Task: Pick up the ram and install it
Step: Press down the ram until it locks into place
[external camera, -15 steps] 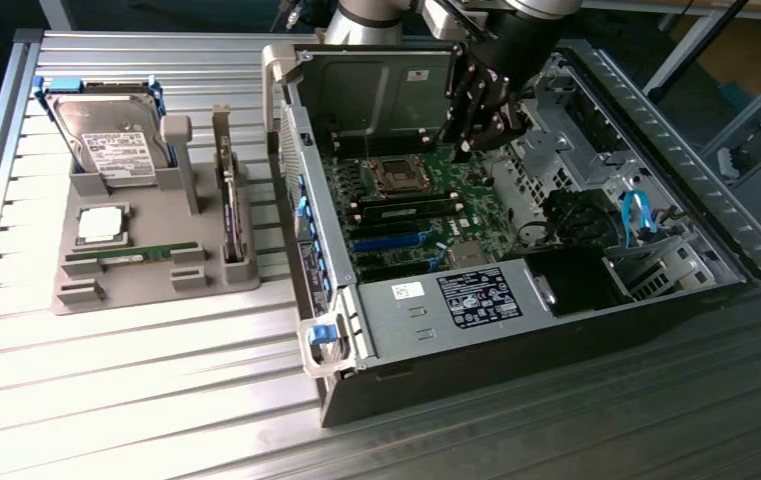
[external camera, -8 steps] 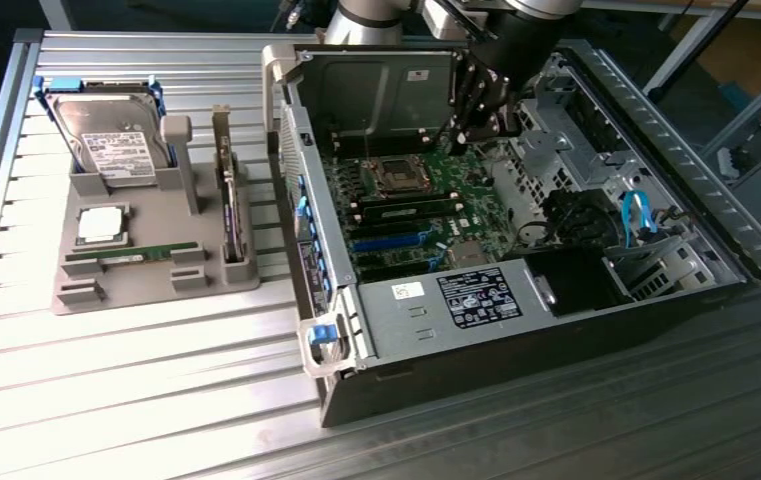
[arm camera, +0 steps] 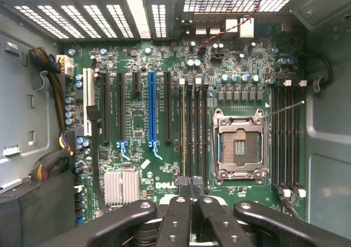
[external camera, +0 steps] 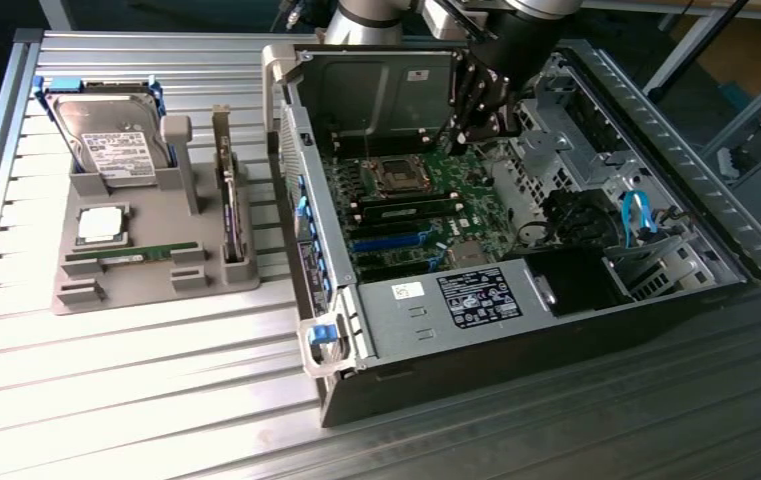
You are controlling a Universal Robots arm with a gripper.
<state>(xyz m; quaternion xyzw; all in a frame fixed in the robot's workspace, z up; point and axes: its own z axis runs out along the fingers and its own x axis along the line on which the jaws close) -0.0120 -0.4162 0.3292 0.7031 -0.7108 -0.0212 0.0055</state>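
the claw (external camera: 475,138) hangs inside the open computer case (external camera: 647,320), its fingers pressed together with nothing seen between them. in the wrist view the claw (arm camera: 190,184) sits over the green motherboard (arm camera: 143,173), at the end of the memory slots (arm camera: 192,126) just beside the open processor socket (arm camera: 239,145). in the exterior view a ram (external camera: 133,256) lies in the gray holder (external camera: 153,292) on the slatted surface (external camera: 127,390), at nine o'clock of the case and well apart from the claw. it sits at six o'clock of the square processor chip (external camera: 100,224), with the hard drive (external camera: 113,140) at twelve o'clock of that chip.
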